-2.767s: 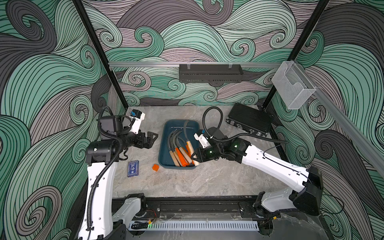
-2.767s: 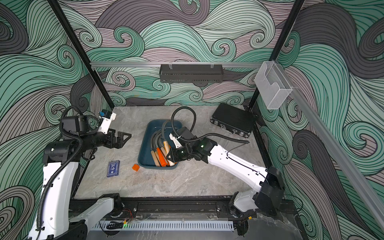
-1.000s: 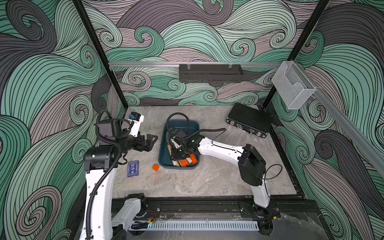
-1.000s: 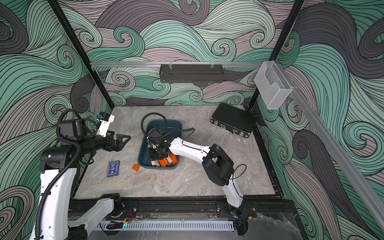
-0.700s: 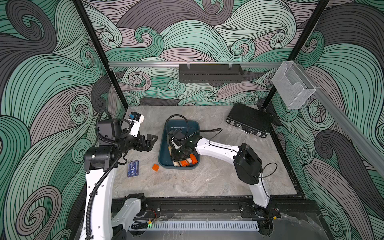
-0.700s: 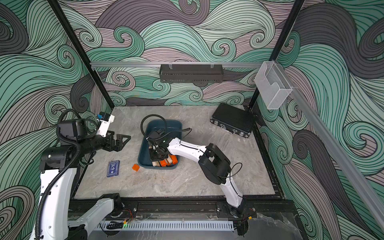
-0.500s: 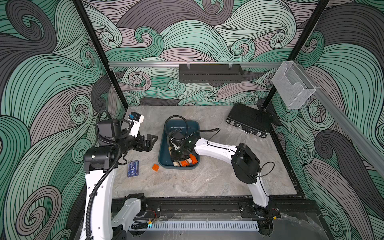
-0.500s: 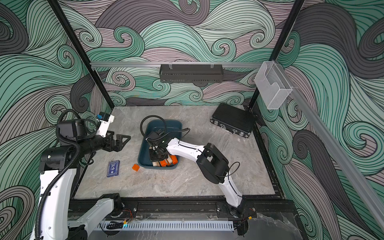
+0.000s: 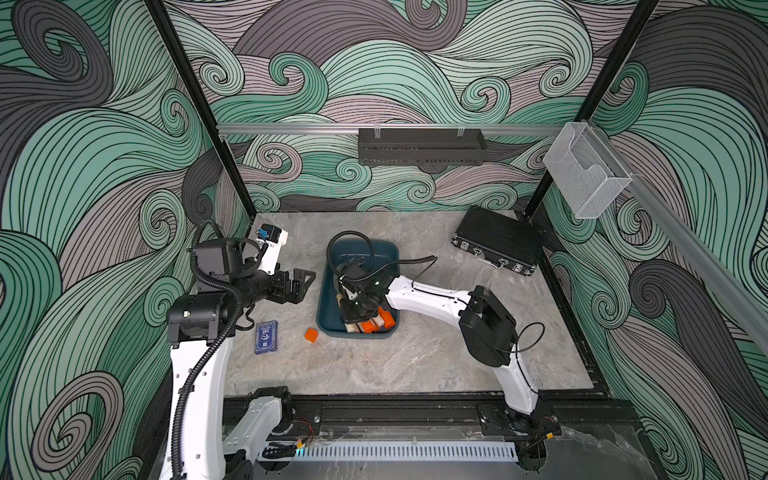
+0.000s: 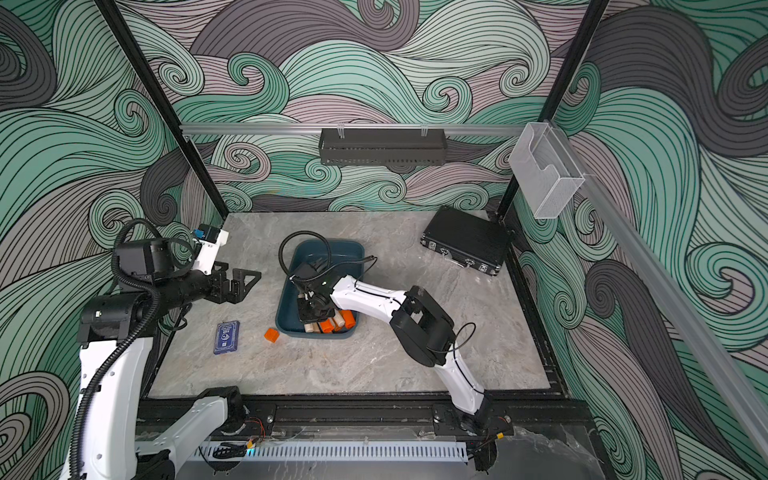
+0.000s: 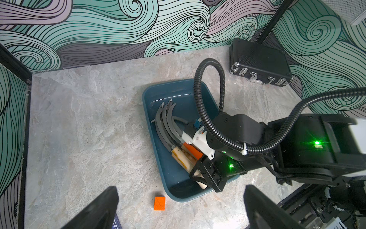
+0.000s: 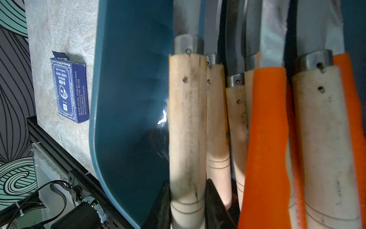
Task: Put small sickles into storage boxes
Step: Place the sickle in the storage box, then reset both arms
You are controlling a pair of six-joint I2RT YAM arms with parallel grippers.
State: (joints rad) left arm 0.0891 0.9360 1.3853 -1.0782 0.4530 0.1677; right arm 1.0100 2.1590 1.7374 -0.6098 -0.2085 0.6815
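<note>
The right end effector (image 12: 187, 198) is low inside the dark teal tray (image 11: 172, 93) and is closed on the pale wooden handle of one small sickle (image 12: 186, 119), among the other sickles (image 11: 168, 123) in the tray. The left end effector (image 9: 301, 282) hangs above the surface (image 9: 395, 365) beside the tray, its jaws wide apart, holding nothing. An orange cube (image 9: 311, 335) lies near the tray.

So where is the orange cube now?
In both top views the orange cube lies on the table between the blue card box and the teal tray.
</note>
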